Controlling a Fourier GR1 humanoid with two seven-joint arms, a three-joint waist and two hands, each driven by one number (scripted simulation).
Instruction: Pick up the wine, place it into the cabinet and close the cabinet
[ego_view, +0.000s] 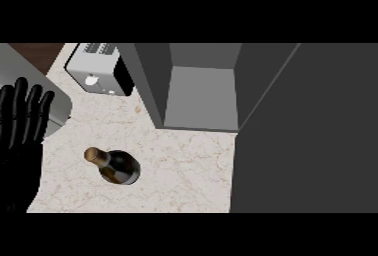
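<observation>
A dark wine bottle (117, 166) with a gold foil top stands upright on the pale marble counter (184, 170), left of centre. Behind it to the right, the grey cabinet (199, 95) stands open, its inner shelf bare, with its dark door (310, 125) swung out along the right side. My left hand (21, 120) rests at the left edge with straight fingers pointing up, well apart from the bottle and holding nothing. No right hand shows in the head view.
A silver toaster (98, 67) sits at the back left of the counter, next to the cabinet's left wall. A grey object with a rounded corner lies beside my left hand.
</observation>
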